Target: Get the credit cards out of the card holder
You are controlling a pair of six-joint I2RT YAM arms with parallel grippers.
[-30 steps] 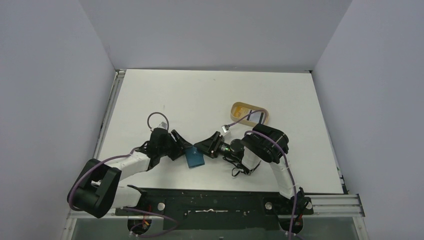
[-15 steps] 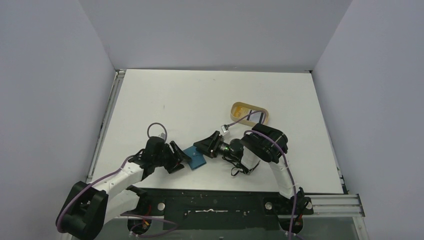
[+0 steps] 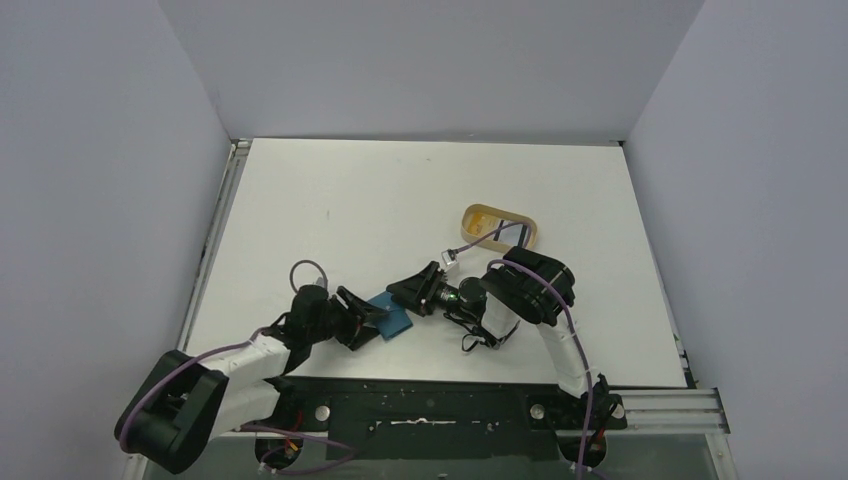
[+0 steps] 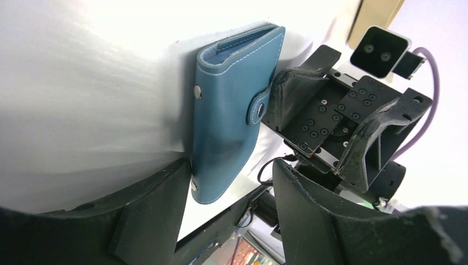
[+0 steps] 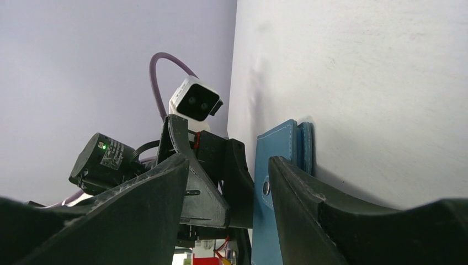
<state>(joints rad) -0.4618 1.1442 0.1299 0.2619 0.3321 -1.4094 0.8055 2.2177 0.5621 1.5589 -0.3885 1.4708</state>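
We flank the closed, snapped teal card holder (image 4: pixel 226 110) with our left gripper (image 4: pixel 232 168) and right gripper (image 5: pixel 229 163), both jaws apart, likely bracing it for unsnapping.

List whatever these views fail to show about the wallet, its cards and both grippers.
Credit cards inside the holder: unseen in every view; the closed card holder would hide any.
Top external: left gripper and right gripper cover the holder's ends; its snap is too small.
Right wrist: the bottom edge cuts off the holder's lower part.
Both wrists: finger contact unclear.
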